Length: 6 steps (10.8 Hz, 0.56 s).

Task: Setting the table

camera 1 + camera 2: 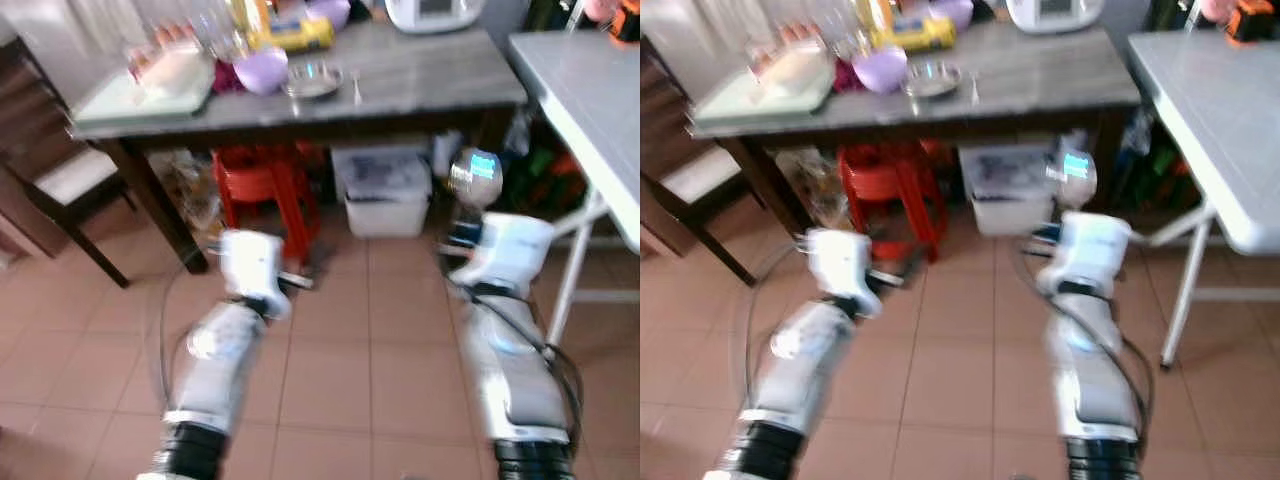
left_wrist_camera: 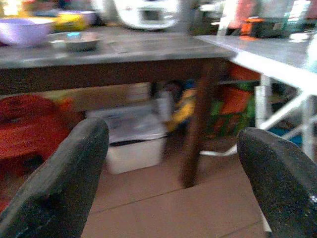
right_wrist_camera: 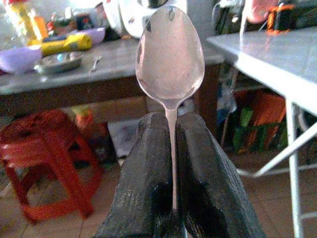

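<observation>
One shiny metal spoon (image 3: pixel 170 54) is held upright in the right gripper (image 3: pixel 171 163), its thin handle pinched between the two black fingers (image 3: pixel 143 178), whose jaws are closed tight against it, with the bowl of the spoon standing clear above the fingertips. In the head views the spoon's bowl (image 1: pixel 476 175) is seen above the white wrist of the right arm (image 1: pixel 505 330), raised over the terracotta tiled floor (image 1: pixel 330 370) in front of the grey stone-topped table with dark wooden legs (image 1: pixel 430 75). The left gripper (image 2: pixel 173 163) is held high over the same floor with its jaws wide apart and nothing between them; its silver left arm (image 1: pixel 230 330) is seen stretched forward beside the right one. On the grey table a lilac plastic bowl (image 1: pixel 262 70) is set just beside a small shallow metal dish (image 1: pixel 312 80), with a yellow packet (image 1: pixel 295 35) behind them and a white appliance (image 1: pixel 432 12) at the far edge. A pale green tray (image 1: pixel 125 98) lies on the table's left end. Under the table a red plastic stool (image 1: pixel 262 185) stands next to a white lidded storage box (image 1: pixel 383 190). A white folding table (image 1: pixel 585 90) is seen to the right, well apart from the grippers, and a dark wooden chair with a pale seat (image 1: pixel 65 180) stands at the left.
</observation>
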Available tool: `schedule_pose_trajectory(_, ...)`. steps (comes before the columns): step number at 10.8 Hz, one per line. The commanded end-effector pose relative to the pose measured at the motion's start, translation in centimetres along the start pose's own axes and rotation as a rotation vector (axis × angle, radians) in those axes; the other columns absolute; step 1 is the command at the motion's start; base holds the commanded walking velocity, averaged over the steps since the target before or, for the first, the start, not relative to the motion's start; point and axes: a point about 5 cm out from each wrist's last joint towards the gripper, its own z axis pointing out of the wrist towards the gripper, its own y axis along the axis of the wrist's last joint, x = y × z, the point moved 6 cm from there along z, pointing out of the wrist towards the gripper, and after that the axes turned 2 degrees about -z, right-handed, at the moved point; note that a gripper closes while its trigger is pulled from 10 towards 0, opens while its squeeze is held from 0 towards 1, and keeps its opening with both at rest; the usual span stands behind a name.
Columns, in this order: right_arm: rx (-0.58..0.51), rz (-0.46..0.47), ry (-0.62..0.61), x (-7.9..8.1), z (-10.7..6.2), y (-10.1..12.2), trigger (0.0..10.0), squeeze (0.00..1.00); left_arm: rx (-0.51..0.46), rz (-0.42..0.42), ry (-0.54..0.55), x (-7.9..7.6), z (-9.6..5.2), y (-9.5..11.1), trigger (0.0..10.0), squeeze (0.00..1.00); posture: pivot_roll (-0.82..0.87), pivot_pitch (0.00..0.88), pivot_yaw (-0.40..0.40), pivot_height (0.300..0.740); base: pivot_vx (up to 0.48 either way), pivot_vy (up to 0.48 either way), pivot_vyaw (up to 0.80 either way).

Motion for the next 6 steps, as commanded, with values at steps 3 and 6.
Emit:
schedule_pose_trajectory(3,-0.02,0.013,0.036,1.47,-0.14,0.58,10.0,0.0,0.004,0.024,0.031,1.35,-0.48,0.2,10.0,0.0,-0.09,0.061,0.113,0.74,0.361,0.0,0.0)
schedule_pose_trajectory(6,-0.018,0.01,0.05,1.74,-0.13,0.52,10.0,0.0,0.007,0.024,0.028,1.34,-0.46,0.16,10.0,0.0,-0.09,0.061,0.116,0.74,0.361,0.0,0.27)
